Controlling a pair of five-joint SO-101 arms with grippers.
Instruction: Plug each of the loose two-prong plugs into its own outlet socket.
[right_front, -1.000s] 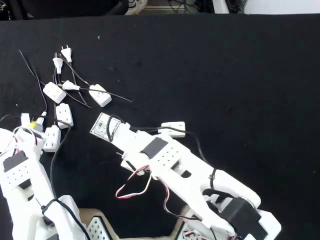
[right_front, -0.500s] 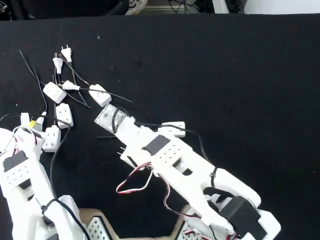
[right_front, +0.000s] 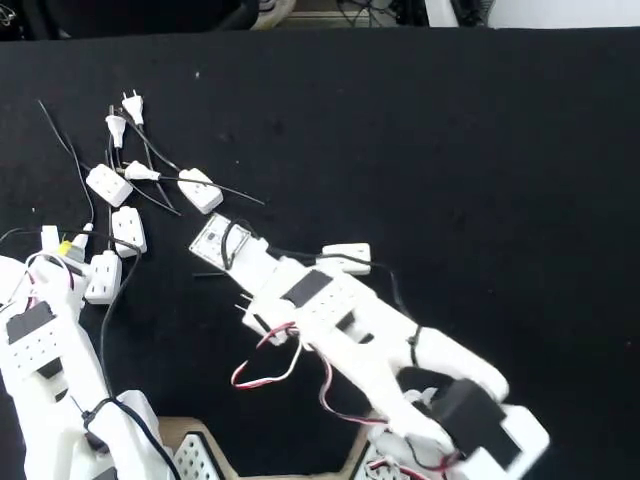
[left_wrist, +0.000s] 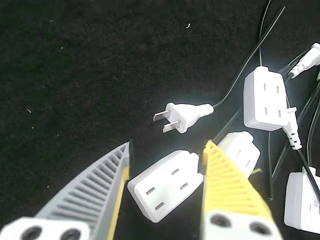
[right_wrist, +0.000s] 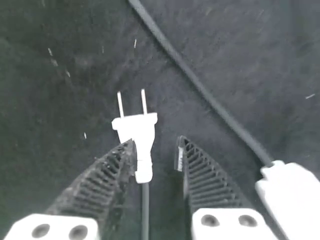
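Right arm (right_front: 330, 310) sat a bit nearer 11 o'clock than a second ago, a hair back from half a second ago; left arm (right_front: 45, 350) unmoved; right gripper (right_wrist: 156, 144) was part open, straddling a two-prong plug (right_wrist: 136, 129) that touched one finger only; left gripper (left_wrist: 167, 150) was wide astride an outlet socket (left_wrist: 164, 186) at the table's 9 o'clock; another loose plug (left_wrist: 184, 116) lay just beyond; print on the wrist board (right_front: 215, 243) was too small to read.

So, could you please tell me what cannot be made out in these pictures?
Right wrist view: the corded socket is cut off by the frame edge; its slots are unseen.
Left wrist view: the yellow finger hides half of a second socket.
High view: too small to tell whether the side plug is seated in the corner socket.
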